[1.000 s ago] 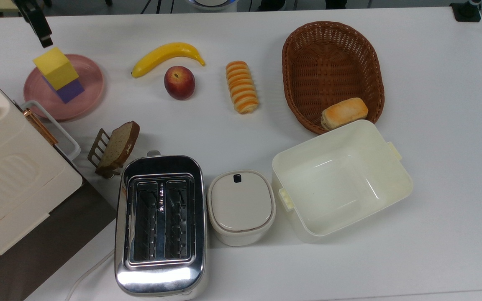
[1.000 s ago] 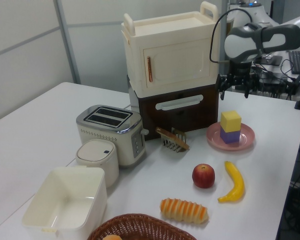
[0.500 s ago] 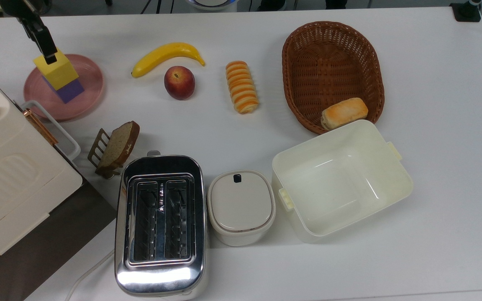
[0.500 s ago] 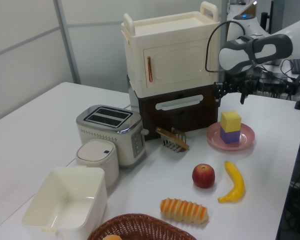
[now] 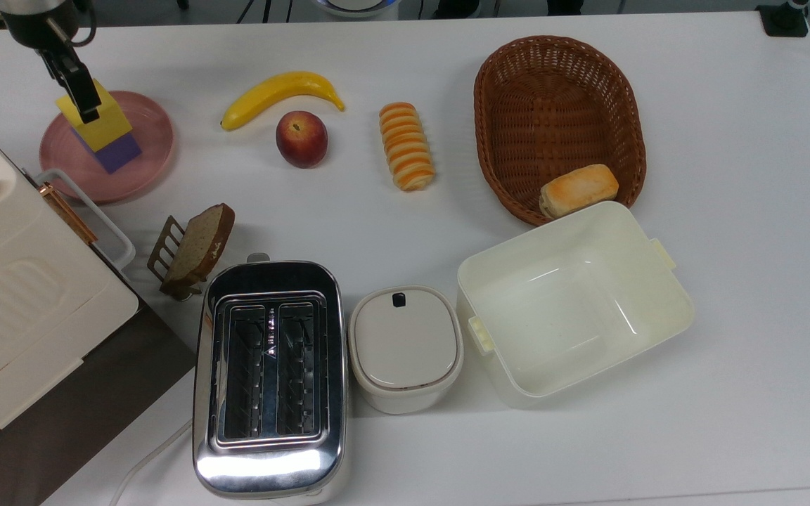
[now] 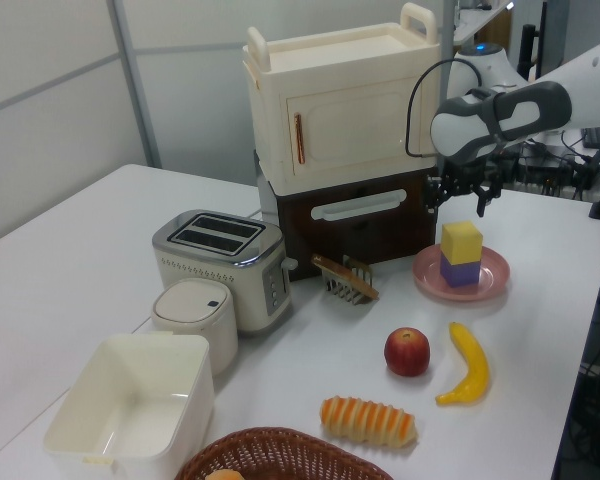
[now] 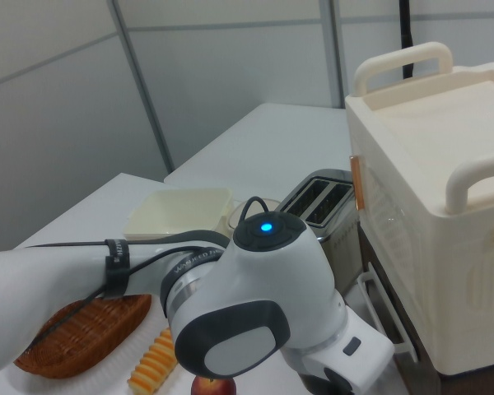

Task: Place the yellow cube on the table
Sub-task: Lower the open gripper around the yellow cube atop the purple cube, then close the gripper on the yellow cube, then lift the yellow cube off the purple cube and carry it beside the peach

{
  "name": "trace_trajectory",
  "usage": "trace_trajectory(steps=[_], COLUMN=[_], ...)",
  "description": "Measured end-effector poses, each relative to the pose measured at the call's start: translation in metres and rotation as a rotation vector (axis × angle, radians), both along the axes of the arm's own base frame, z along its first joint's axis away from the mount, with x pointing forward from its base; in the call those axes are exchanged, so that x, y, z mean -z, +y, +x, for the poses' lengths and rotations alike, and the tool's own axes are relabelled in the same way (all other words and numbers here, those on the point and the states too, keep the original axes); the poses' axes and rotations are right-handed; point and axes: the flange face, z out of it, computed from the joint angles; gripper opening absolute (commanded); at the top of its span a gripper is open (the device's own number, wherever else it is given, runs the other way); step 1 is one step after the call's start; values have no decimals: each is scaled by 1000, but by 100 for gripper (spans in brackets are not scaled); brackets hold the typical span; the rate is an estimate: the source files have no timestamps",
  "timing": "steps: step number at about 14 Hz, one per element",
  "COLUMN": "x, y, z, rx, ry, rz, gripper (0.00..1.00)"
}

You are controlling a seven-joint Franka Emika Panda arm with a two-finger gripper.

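The yellow cube (image 5: 104,125) (image 6: 461,241) sits on top of a purple cube (image 5: 119,152) (image 6: 459,273), and both stand on a round pink plate (image 5: 148,130) (image 6: 492,278). The plate rests near the left far corner of the white table (image 5: 728,140) (image 6: 70,250) in the top view. My gripper (image 5: 85,105) (image 6: 460,203) hangs just above the yellow cube, pointing down, open, with a dark finger off each side of the cube's top. Nothing is held. In the right view the arm's white wrist (image 7: 247,313) takes up the foreground.
A cream cabinet (image 6: 335,120) on a brown base stands right behind the plate. A toast rack with a bread slice (image 5: 190,249), banana (image 5: 280,95), peach (image 5: 301,138), striped bread (image 5: 406,145), basket (image 5: 560,105), toaster (image 5: 269,376), small lidded pot (image 5: 405,348) and open white box (image 5: 574,302) share the table.
The gripper has come down and moved from behind the plate to directly over the yellow cube. The cubes and plate have not moved.
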Motion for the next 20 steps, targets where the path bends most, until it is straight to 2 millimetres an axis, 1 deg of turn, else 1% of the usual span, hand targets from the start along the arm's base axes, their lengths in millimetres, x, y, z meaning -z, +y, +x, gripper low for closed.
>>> trace_trajectory(steps=[6, 11, 12, 13, 14, 17, 20], x=[23, 31, 32, 33, 34, 34, 33], y=[-1, -1, -1, -2, -2, -3, -4], z=[4, 1, 0, -1, -1, -2, -3], rx=[-17, -24, -23, -24, -35, -51, -53], ry=[25, 34, 38, 39, 42, 46, 42], rz=[-10, -8, -6, -5, -5, -6, -8], gripper=[100, 100, 92, 56, 52, 46, 45])
